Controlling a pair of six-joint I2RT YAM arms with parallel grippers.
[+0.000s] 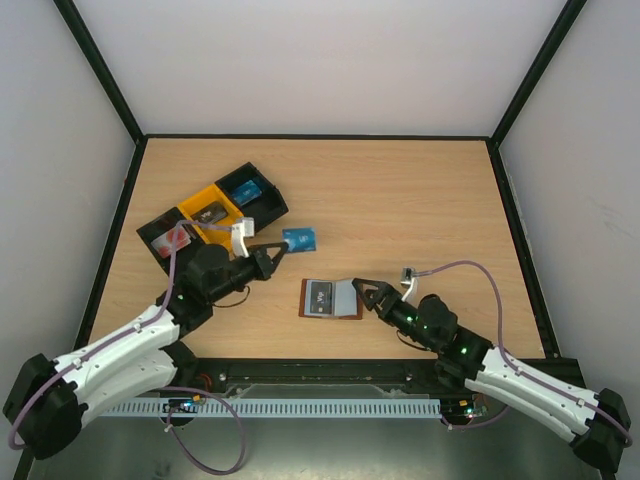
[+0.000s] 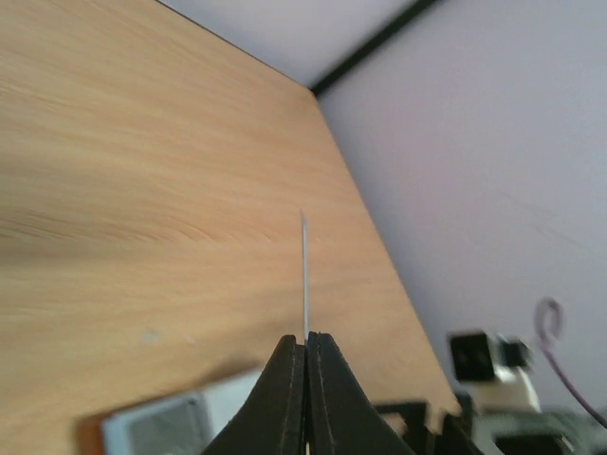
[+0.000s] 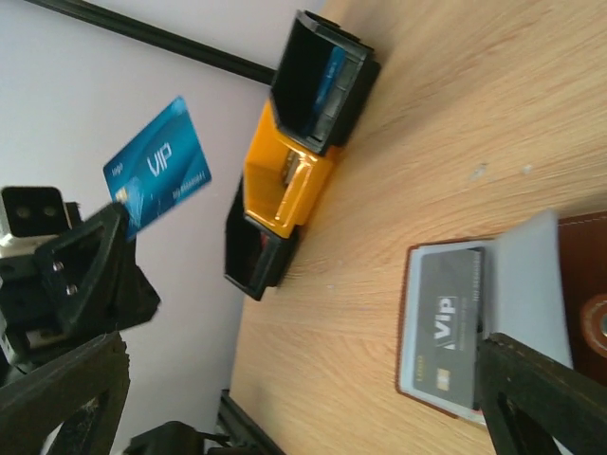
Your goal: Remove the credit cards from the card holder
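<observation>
Left end effector (image 1: 274,251) pinches the blue card (image 1: 299,238); right end effector (image 1: 364,295) gapes at the card holder (image 1: 345,298).

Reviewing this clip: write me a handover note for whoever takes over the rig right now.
Left gripper: shut on a blue card, held up off the table beside the trays.
Right gripper: open, at the right edge of the card holder.
The card holder lies open on the table; one grey card sits in its pocket.
Done: blue card is out; other cards lie in the trays.
Still to do: set the blue card down, then pull the grey card.
</observation>
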